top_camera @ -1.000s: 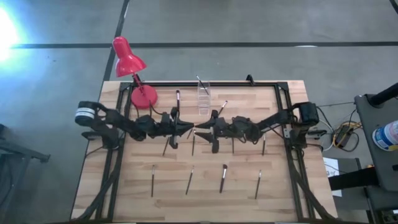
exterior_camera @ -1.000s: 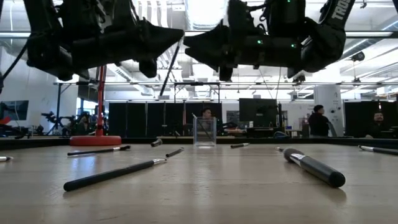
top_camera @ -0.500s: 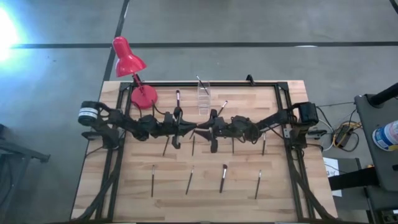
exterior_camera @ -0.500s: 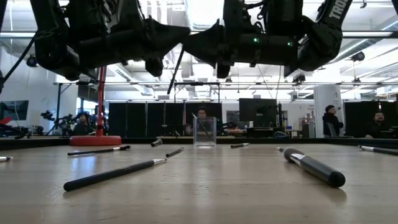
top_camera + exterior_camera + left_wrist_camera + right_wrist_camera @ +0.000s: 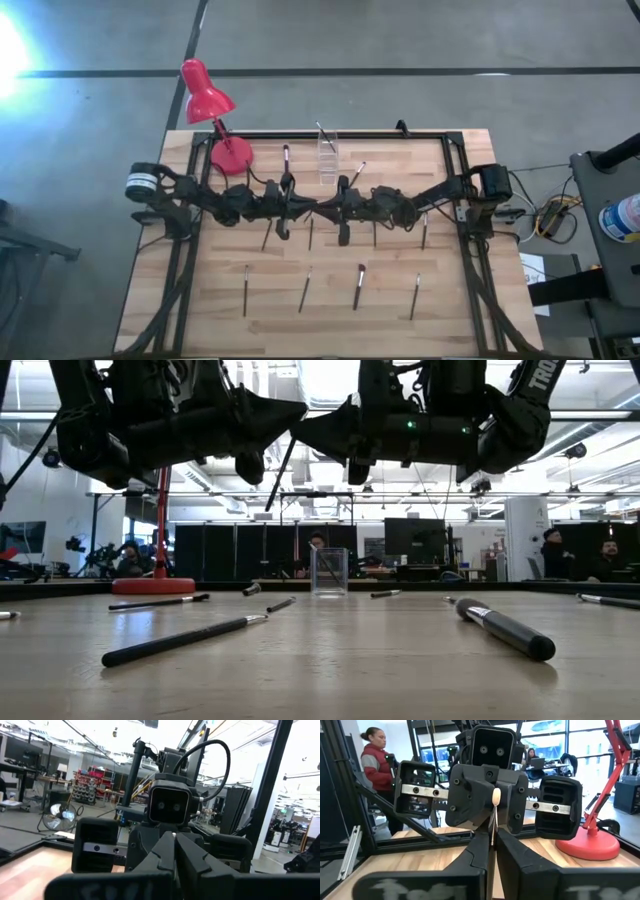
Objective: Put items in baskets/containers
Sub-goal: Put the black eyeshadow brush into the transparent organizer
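Left hand [image 5: 303,208] and right hand [image 5: 323,208] both seem clenched on one brush [image 5: 284,462]; loosen left only once right holds firm.

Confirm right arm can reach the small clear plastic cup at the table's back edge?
Probably yes. The right gripper, shut on a thin dark brush beside the left gripper, hangs mid-table; the cup stands close behind, nothing between.

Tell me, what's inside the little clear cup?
One brush stands inside the clear cup, leaning, its tip poking out above the rim. The low view shows a thin dark stick through the wall. Nothing else shows inside.
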`<state>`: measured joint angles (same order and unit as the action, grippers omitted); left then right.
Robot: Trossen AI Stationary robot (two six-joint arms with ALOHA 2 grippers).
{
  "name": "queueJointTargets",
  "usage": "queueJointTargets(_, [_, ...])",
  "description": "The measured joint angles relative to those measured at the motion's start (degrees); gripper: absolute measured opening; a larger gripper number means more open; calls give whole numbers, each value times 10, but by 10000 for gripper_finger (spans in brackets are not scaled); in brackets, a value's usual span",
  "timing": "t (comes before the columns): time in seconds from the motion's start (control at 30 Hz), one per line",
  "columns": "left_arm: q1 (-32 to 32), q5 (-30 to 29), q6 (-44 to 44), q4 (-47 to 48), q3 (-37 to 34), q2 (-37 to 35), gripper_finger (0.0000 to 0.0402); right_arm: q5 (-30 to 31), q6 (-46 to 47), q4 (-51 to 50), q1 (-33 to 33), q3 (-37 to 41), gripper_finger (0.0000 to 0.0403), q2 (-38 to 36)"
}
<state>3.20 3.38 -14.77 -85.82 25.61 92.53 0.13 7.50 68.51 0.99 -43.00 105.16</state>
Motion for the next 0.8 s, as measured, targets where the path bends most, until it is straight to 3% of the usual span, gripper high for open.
queueJointTargets(0.37, [0, 3, 34, 76, -17, -61, 56, 16, -9, -54, 0, 2, 14, -4])
queueJointTargets(0.57, [0, 4, 79, 166, -64, -160, 57, 16, -12, -84, 1, 3, 14, -14])
queueJointTargets(0.8, [0, -18, 100, 190, -156, -269, 57, 29, -11, -156, 2, 7, 14, -54])
